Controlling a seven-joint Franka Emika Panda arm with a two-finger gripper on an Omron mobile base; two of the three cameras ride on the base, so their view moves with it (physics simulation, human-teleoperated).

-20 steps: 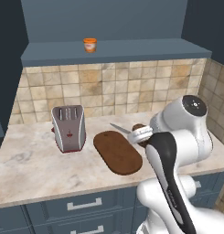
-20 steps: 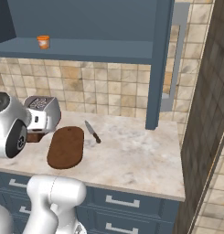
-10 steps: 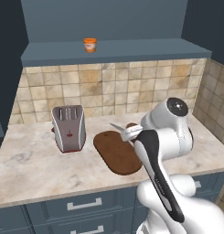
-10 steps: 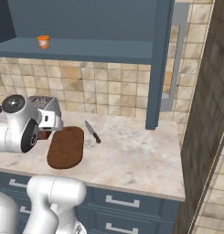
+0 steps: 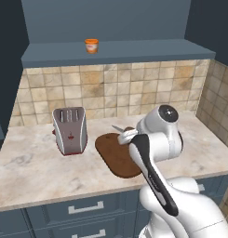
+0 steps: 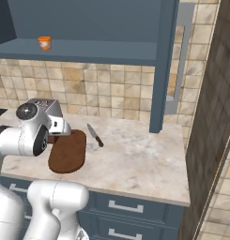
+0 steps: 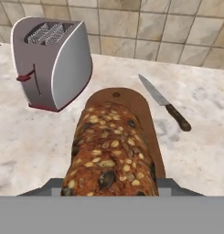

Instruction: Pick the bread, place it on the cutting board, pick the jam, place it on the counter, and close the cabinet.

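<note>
Currently, the seeded bread (image 7: 111, 151) is being held by the closed gripper (image 7: 111, 189) above the cutting board (image 7: 138, 109), beside the toaster (image 7: 51, 61) and knife (image 7: 164, 103). The jam (image 5: 91, 45) is sitting on the cabinet (image 5: 110, 51) shelf. No legible writing is being seen.

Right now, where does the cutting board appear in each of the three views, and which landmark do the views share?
Left base view: cutting board lies at centre, on the counter, partly behind the arm.
Right base view: it lies left of centre, beside the arm.
Hand view: it lies at centre, under the bread.
Shared landmark: the toaster.
</note>
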